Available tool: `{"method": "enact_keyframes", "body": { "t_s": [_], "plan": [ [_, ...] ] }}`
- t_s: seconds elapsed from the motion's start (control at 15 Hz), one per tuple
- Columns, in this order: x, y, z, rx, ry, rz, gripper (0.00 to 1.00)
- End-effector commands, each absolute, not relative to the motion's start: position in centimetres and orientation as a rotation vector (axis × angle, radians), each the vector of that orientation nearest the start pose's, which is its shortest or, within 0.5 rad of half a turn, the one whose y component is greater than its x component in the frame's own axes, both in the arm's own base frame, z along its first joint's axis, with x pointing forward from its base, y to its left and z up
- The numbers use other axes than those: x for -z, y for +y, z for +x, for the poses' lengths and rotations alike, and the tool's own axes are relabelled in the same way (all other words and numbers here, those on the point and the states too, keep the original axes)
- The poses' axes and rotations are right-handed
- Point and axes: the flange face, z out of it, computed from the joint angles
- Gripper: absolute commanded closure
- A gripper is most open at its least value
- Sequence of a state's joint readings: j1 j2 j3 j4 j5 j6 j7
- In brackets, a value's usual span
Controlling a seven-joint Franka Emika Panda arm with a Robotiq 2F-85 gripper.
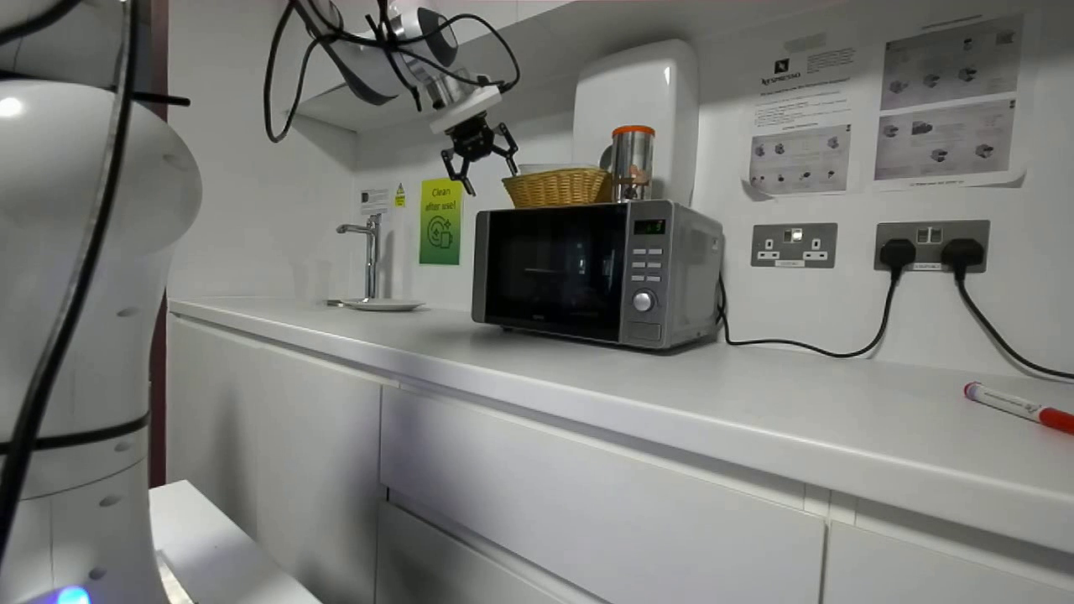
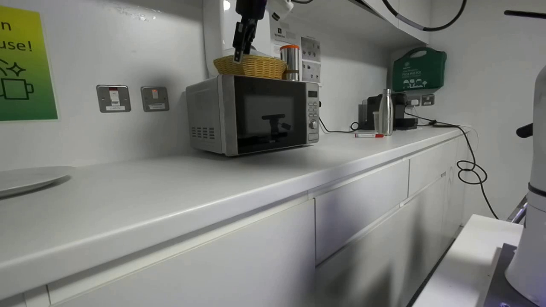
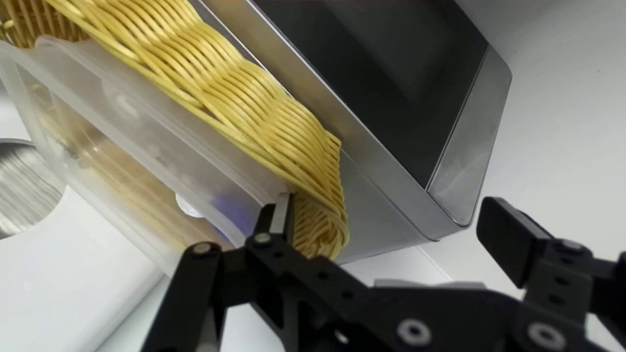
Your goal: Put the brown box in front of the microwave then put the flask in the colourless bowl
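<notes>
Wrist view: at left, a round silver thing [image 3: 24, 190] is cut off, hard to recognise. A clear container [image 3: 161, 146] covers part of the brown basket [image 3: 244, 98], which sits on the cropped microwave [image 3: 396, 102]. The gripper [image 3: 386, 208] has its fingers apart, one hiding the container's corner.

The wrist view's top edge cuts off the wicker basket [image 3: 230, 93] and microwave [image 3: 386, 93].

Yellow woven basket [image 1: 558, 190], silver-grey, black-doored microwave [image 1: 554, 273], black gripper [image 1: 492, 181], white counter [image 1: 797, 394], sign [image 1: 440, 222] shading yellow to green, green case [image 2: 419, 70], red-and-white pen [image 1: 1019, 407]
</notes>
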State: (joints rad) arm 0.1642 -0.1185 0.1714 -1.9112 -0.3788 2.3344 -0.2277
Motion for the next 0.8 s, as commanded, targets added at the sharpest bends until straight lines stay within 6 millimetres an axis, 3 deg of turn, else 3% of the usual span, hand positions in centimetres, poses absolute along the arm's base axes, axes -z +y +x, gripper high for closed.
{"method": "enact_keyframes", "body": {
  "t_s": [0.0, 0.33, 0.73],
  "plan": [
    [-61.10, 17.99, 53.78, 1.001, -1.292, -3.061, 0.00],
    [-61.53, 18.33, 53.98, 1.045, -1.338, -3.037, 0.00],
    [-60.65, 18.12, 53.77, 1.028, -1.375, -3.023, 0.00]
  ]
}}
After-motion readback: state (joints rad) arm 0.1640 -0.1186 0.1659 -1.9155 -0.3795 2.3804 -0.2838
